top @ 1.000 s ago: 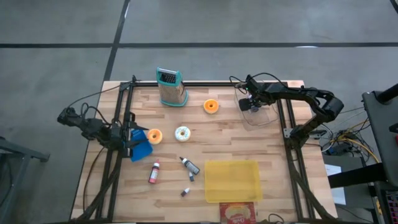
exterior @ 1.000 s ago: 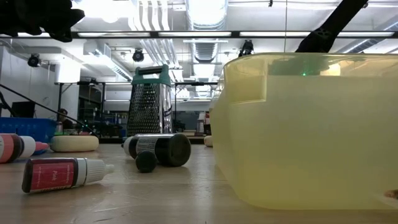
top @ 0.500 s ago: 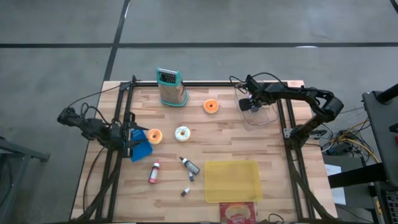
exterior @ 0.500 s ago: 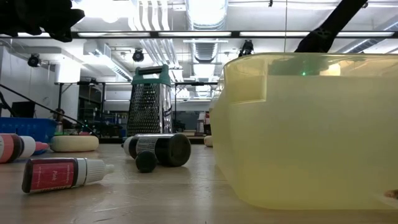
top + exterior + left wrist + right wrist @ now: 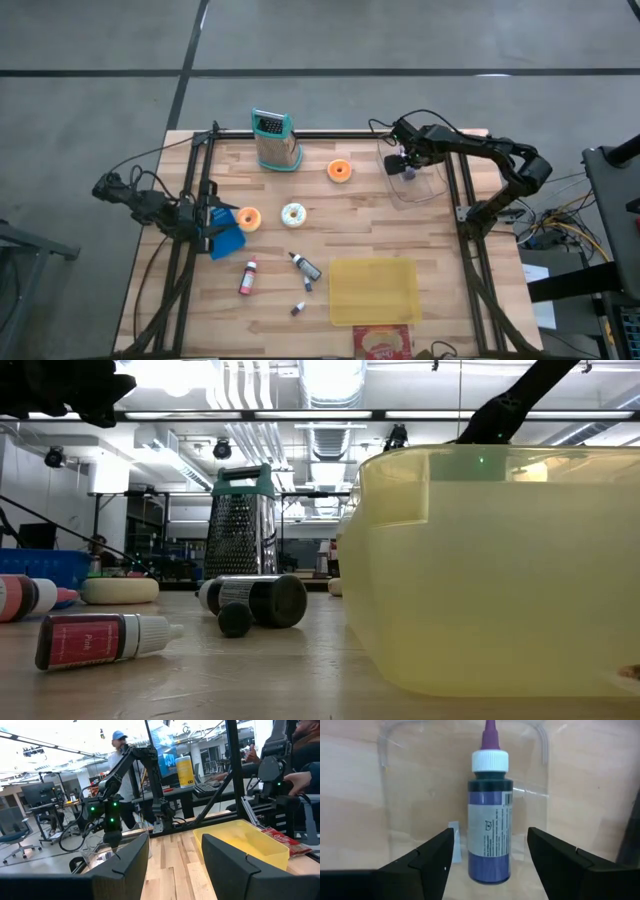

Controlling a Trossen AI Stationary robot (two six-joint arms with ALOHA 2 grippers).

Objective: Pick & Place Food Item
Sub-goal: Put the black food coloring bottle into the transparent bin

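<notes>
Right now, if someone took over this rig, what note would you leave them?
Right gripper: open, over the clear container at the table's far right. A purple bottle lies inside it between the fingers, not gripped.
Left gripper: open, empty, parked at the table's left edge by the blue tray.
Still on the table: orange donuts and, white donut, grater, red bottle, dark bottle, yellow bin.
Done: purple bottle in the container.
Left: probably the donuts and remaining bottles; destination not evident.
</notes>
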